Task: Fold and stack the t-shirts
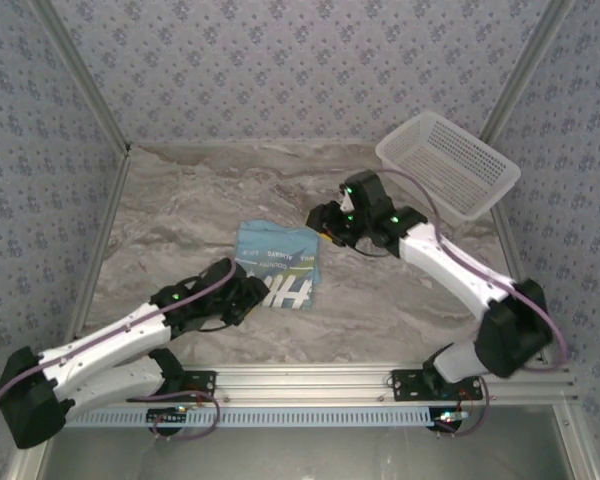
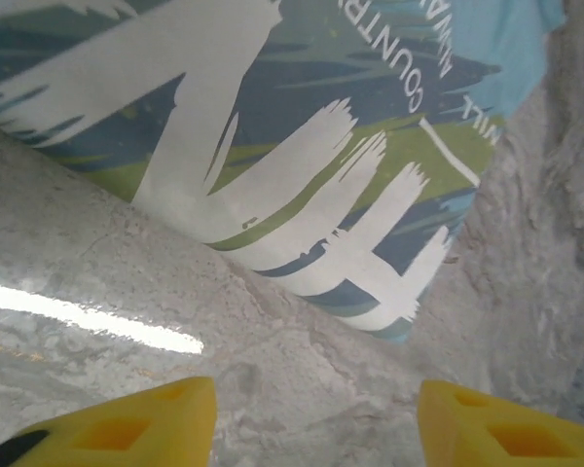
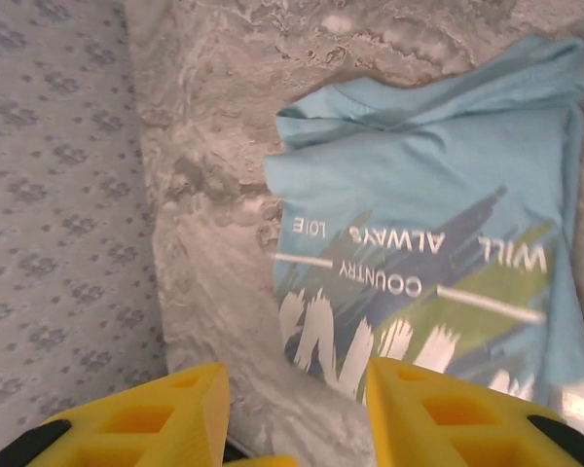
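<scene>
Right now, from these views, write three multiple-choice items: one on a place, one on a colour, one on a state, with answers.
1. Where is the white mesh basket? A. far right corner of the table B. at its middle C. near left edge
2. What colour is the t-shirt cloth? A. red B. light blue C. black
3. How is the t-shirt? A. spread out flat B. folded, lying on the table C. hanging from the jaws
Answers: 1 A, the top view shows it in that corner. 2 B, light blue surrounds the print. 3 B, it lies as a compact folded block.
</scene>
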